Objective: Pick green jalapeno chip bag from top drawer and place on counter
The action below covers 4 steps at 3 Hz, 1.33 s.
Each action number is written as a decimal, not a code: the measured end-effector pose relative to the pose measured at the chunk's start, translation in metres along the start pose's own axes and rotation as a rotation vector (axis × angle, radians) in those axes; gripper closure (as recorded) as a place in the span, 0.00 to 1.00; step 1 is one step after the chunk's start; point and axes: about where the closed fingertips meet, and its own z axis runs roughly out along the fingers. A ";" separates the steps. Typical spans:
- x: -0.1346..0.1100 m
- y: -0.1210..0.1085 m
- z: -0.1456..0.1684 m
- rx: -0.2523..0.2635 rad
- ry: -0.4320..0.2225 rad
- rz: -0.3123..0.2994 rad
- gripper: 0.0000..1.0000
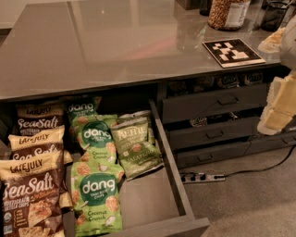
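The green jalapeno chip bag [136, 148] lies in the open top drawer [170, 166], right of the other bags and leaning on a brighter green bag. The drawer is pulled out below the glossy grey-brown counter [106, 41]. My gripper [279, 107] shows as pale cream parts at the right edge of the view, level with the narrow drawers. It is well to the right of the bag and touches nothing I can see.
Three bright green "dang" bags [97, 192] and several brown Sea Salt bags [32, 185] fill the drawer's left side. On the counter are a black-and-white marker tile [232, 52] and a jar [226, 14]. Narrow handled drawers [212, 105] stand at right, with a power strip [201, 177] on the floor.
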 end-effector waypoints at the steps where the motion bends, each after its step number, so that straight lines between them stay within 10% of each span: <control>1: 0.000 0.000 0.000 0.000 0.000 0.000 0.00; 4: -0.017 -0.006 0.062 -0.104 -0.109 0.062 0.00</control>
